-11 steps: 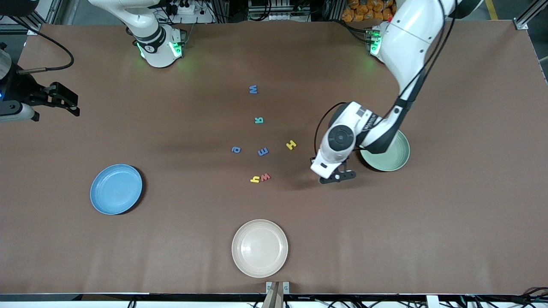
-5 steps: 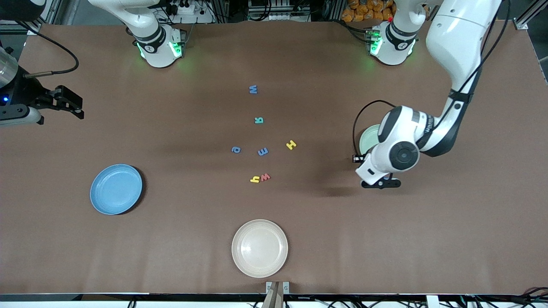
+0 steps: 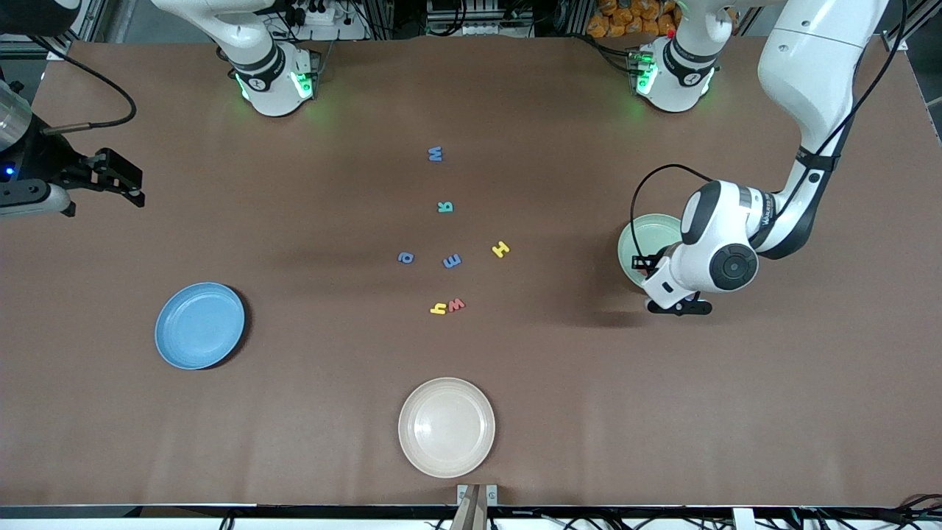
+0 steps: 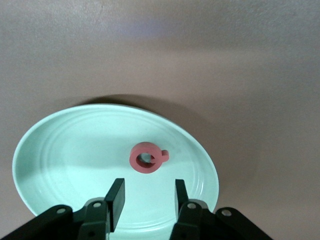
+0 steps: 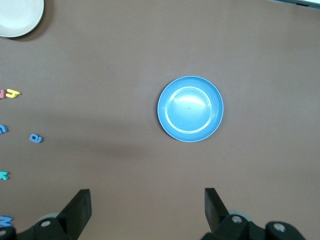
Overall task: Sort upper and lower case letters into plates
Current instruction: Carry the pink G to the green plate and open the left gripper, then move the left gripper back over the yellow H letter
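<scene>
The left gripper [image 4: 145, 199] is now hanging over the mint green plate [image 3: 634, 250] after crossing from the letters — its fingers are parting, empty, and a red uppercase letter [image 4: 146, 158], thick and foam-like, is lying in the smooth ridged dish. One letter looks sorted. The right gripper [image 5: 146, 205] is waiting spread wide above the table, the glossy blue plate [image 3: 199, 325] empty — seven letters [image 3: 451, 261] are lying mid-table.

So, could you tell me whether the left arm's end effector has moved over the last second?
Yes. The left end effector has swung from beside the letter cluster toward the left arm's end of the table, now over the mint green plate.
</scene>
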`<state>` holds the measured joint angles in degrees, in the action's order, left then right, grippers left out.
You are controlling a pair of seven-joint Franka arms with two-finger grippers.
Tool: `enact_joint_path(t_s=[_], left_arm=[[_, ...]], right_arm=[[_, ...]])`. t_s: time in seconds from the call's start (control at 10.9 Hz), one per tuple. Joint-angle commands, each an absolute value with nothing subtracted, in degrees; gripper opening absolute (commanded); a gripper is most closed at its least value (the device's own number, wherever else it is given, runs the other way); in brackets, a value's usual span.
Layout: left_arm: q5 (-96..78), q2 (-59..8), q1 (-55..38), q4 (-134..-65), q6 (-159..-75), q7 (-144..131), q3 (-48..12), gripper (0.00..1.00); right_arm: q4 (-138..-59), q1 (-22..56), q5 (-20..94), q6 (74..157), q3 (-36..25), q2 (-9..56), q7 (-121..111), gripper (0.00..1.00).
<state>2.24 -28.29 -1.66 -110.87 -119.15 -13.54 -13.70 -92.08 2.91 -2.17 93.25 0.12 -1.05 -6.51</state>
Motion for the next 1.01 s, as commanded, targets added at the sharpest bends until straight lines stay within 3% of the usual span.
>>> enact_joint_path(t_s=[0.0,0.46,0.92], left_arm=[[-0.8,-26.4,-1.5,-112.3,-120.0,-12.6,-14.3,1.00],[-7.3,-29.0,-11.6,-102.3,-121.2,-27.3,-14.4,1.00],[-6.4,-38.2,-24.4,-91.9,-123.3,-59.5,-14.2,1.00]], right_arm=[[-92.1,4.4,-1.8,93.3,-0.2,-1.2,-6.6,1.00],[-92.3,6.3,-2.4,93.8,-0.2,-0.1,-6.4,1.00],[-92.4,6.9,-2.8,96.1,-0.3,1.5,-6.5,1.00]])
